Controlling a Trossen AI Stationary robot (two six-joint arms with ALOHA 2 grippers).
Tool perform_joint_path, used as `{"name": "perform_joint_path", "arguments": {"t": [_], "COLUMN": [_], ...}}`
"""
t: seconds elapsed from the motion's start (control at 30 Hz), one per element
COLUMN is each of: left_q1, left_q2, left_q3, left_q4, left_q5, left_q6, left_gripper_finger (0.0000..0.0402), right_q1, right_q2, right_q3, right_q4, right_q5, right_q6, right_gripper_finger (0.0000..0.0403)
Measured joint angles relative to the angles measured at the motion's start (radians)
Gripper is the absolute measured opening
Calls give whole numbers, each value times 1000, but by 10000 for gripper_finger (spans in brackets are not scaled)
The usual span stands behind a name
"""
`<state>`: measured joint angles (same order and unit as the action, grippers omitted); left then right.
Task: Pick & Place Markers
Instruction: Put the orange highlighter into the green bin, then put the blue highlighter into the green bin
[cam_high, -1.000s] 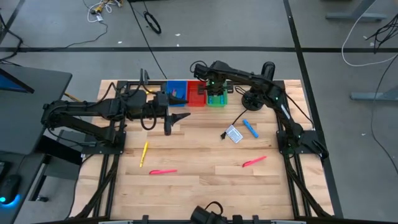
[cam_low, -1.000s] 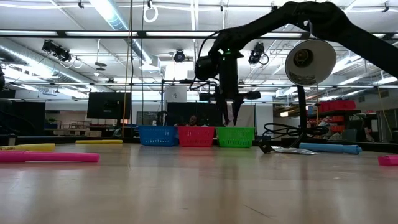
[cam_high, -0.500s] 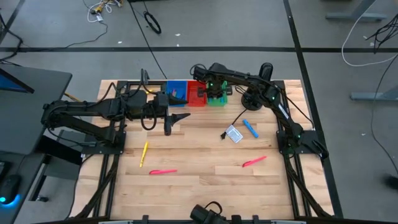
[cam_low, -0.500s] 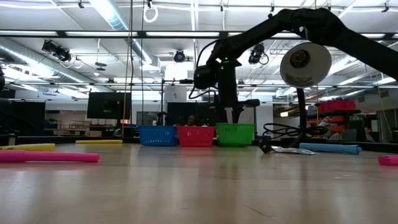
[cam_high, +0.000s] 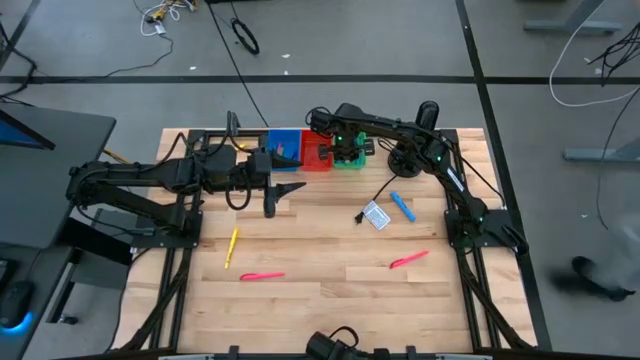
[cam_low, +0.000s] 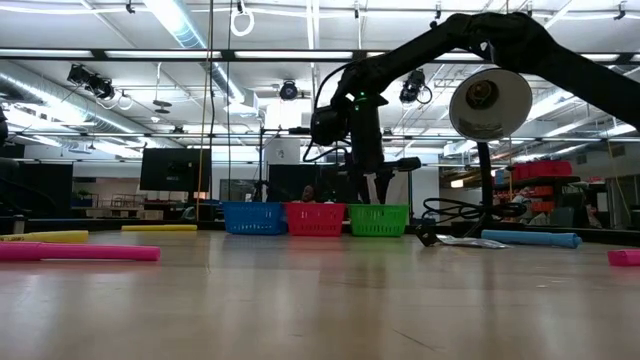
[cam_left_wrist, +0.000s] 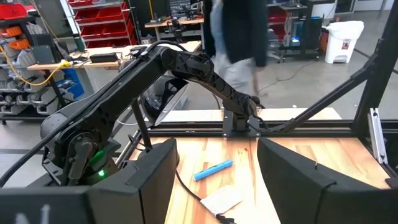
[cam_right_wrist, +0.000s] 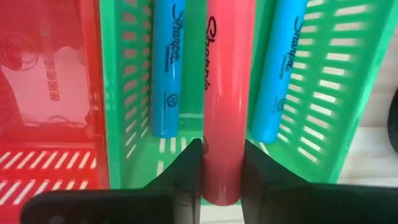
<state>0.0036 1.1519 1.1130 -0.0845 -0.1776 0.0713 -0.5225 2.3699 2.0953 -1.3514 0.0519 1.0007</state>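
My right gripper (cam_right_wrist: 222, 177) hangs over the green bin (cam_high: 350, 157), shut on a pink marker (cam_right_wrist: 222, 93). Two blue markers (cam_right_wrist: 166, 68) lie in that bin. On the table lie two yellow markers (cam_high: 232, 246), two pink markers (cam_high: 262, 276) (cam_high: 408, 260) and a blue marker (cam_high: 401, 206). My left gripper (cam_high: 281, 191) waits open and level at the table's left, in front of the blue bin (cam_high: 284, 148), holding nothing. My right gripper pinches the pink marker near one end (cam_right_wrist: 222, 165) between its two fingers (cam_right_wrist: 189, 168), which point down from above and lie across it. The marker runs level, parallel to the two blue markers beneath it. Whether it touches the bin, I cannot tell.
A red bin (cam_high: 316, 152) stands between the blue and green ones at the far edge. A white-and-blue card (cam_high: 375, 216) with a cable lies beside the blue marker. A person (cam_left_wrist: 239, 31) walks to the right of the table.
My right gripper has sunk a little toward the green bin, still shut on the pink marker, which stays level.
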Motion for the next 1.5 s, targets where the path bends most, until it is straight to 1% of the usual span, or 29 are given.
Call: {"name": "perform_joint_path", "arguments": {"t": [0.07, 0.17, 0.37, 0.57, 0.67, 0.9, 1.17, 1.5], "left_q1": [0, 0, 0, 0, 0, 0, 0, 0], "left_q2": [0, 0, 0, 0, 0, 0, 0, 0], "left_q3": [0, 0, 1, 1, 1, 1, 1, 1], "left_q4": [0, 0, -20, -24, -24, -25, -25, -25], "left_q5": [0, 1, 46, 50, 50, 49, 49, 48], "left_q6": [0, 0, -8, -7, -8, -7, -7, -7], "left_gripper_finger": [232, 232, 232, 232, 232, 232, 232, 232], "right_q1": [0, 0, 5, 5, 5, 5, 12, 67], "right_q2": [0, 0, 0, 0, 0, -16, -90, -186], "right_q3": [0, 0, 0, 0, 0, 0, 0, 0], "right_q4": [11, 20, 25, 34, 35, 44, 50, 41], "right_q5": [10, 10, 8, 8, 11, 27, 28, 30], "right_q6": [5, 4, -12, -14, -14, -17, -58, -162], "right_gripper_finger": [74, 109, 172, 208, 215, 216, 217, 217]}}
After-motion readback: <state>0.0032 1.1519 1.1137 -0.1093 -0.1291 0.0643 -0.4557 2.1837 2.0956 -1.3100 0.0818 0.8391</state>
